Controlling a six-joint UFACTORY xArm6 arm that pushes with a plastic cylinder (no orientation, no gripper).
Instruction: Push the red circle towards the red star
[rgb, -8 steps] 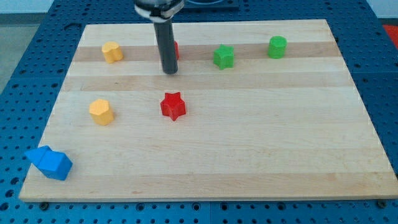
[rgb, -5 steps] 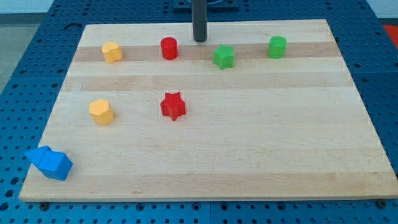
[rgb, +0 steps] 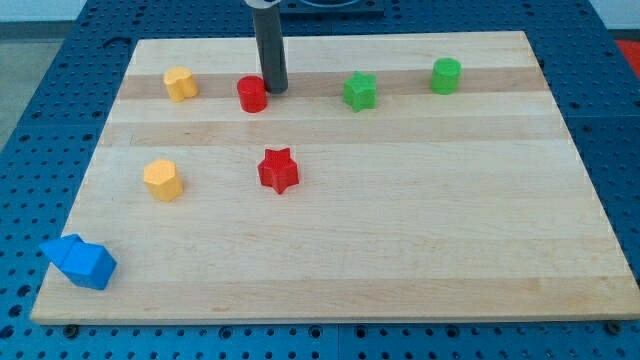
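Observation:
The red circle (rgb: 252, 94) stands near the view's top, left of centre. The red star (rgb: 279, 170) lies below it and slightly to the right. My tip (rgb: 275, 89) is at the circle's upper right side, touching or nearly touching it. The dark rod rises from there out of the view's top edge.
A green star (rgb: 360, 91) and a green cylinder (rgb: 446, 75) stand at the top right. Two yellow blocks sit at the left, one at the top (rgb: 180, 83) and one lower down (rgb: 163, 179). A blue block (rgb: 78, 262) lies at the wooden board's (rgb: 400, 230) bottom left corner.
The tip swung from below the red circle up to the top edge, then came down at the circle's upper right. The circle has slid a little down and left.

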